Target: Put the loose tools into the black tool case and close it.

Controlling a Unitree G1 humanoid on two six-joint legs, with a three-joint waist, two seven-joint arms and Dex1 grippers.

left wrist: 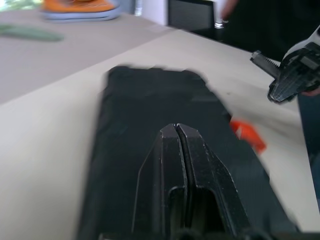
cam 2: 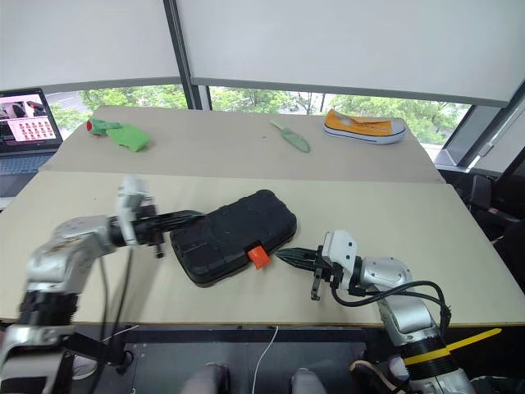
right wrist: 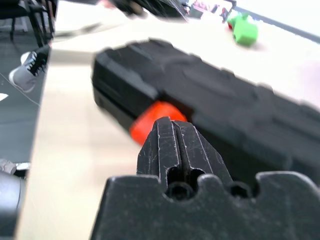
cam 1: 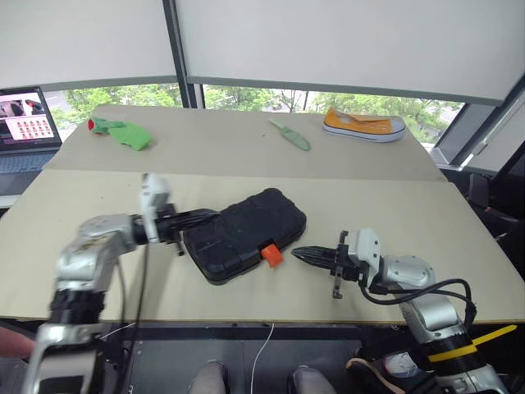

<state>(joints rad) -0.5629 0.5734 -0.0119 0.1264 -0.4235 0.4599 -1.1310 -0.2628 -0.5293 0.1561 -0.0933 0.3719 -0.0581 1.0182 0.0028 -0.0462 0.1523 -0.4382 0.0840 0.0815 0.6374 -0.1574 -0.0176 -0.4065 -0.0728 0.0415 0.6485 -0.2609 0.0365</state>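
Observation:
The black tool case (cam 1: 246, 230) lies closed and slanted on the near table, with its orange latch (cam 1: 271, 255) on the side nearest me. My left gripper (cam 1: 212, 214) is shut and empty, and its tip is over the case's left end. In the left wrist view its fingers (left wrist: 176, 150) lie together above the lid (left wrist: 150, 100). My right gripper (cam 1: 295, 252) is also shut and empty. It points left, just to the right of the latch (right wrist: 155, 117), and I cannot tell whether it touches. The loose tools are out of view.
On the far table lie a green trowel (cam 1: 289, 134), an orange shoe (cam 1: 363, 125) and a green crumpled thing (cam 1: 123, 133). A laptop (cam 1: 29, 123) stands at the far left. The table's front edge (cam 1: 271, 320) runs close below the case.

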